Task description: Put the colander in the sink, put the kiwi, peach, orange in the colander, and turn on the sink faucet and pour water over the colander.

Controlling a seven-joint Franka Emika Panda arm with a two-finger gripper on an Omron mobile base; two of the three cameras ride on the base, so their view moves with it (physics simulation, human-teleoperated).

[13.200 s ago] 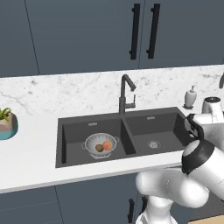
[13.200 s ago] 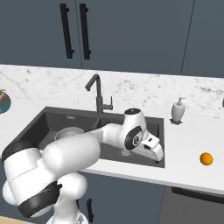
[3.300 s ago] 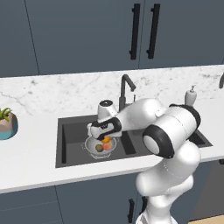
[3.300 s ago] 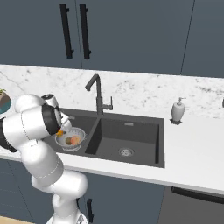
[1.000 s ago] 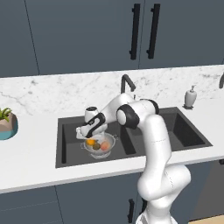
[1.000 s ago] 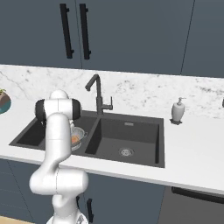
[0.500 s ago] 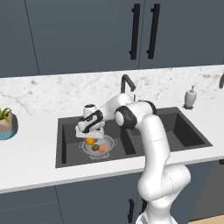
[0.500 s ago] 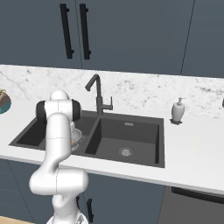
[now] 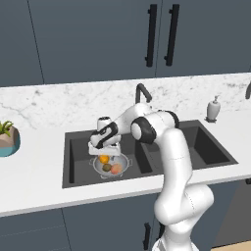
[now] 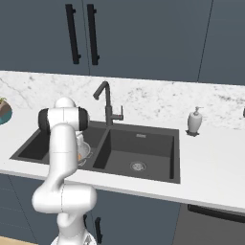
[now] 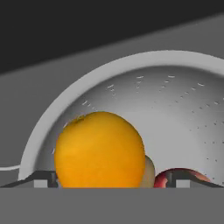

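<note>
Colander is seated in the left basin of the sink, with the orange at about ten o'clock inside it, the kiwi near its centre and the peach at about four o'clock. Directly above the bowl the gripper is held, its jaws spread wide with the orange between them; in the hand view the orange sits between the two dark tips with bare margin only on its right side, the left tip being right against it, so it is judged released, though contact on the hidden underside cannot be ruled out. Further right, at roughly one o'clock from the colander and well apart, the sink faucet stands behind the divider, its spout bent forward. No water is seen. The coming move is judged to turn on that offset: the lever lies up and to the right of the gripper, behind the arm's own forearm.
</note>
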